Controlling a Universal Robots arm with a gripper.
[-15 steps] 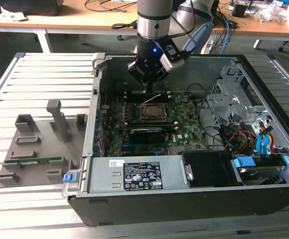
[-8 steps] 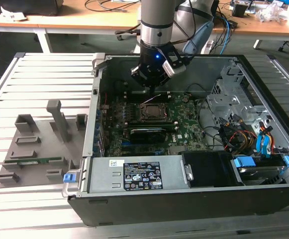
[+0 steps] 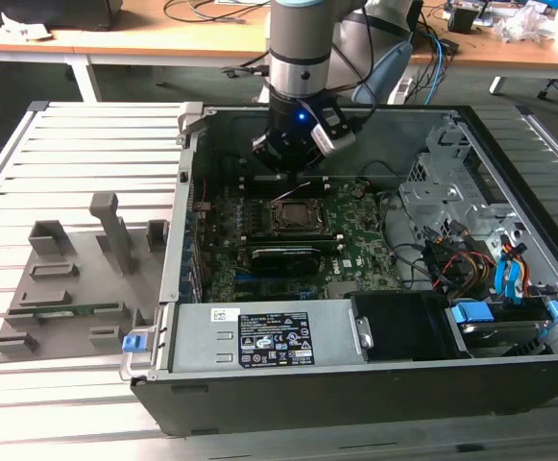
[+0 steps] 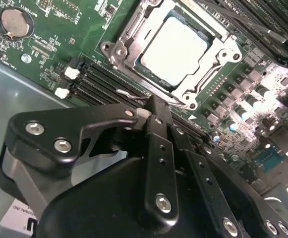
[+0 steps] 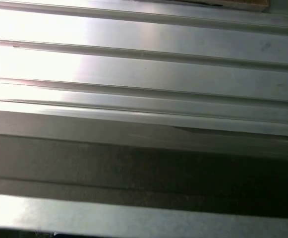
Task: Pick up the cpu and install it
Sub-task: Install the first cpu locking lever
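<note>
White label (image 3: 275,339) on power supply, print unreadable

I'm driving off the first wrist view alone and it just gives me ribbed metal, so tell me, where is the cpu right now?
Observer: In the second wrist view the cpu lies inside the socket frame on the motherboard, silvery top up.
Operator: Is the gripper carrying it?
Observer: No. The gripper is apart from the cpu, its tip appearing over the memory slots beside the socket frame.
Operator: And the arm overall?
Observer: In the exterior view the arm reaches down into the open computer case, with the gripper above the motherboard just behind the socket frame.
</note>
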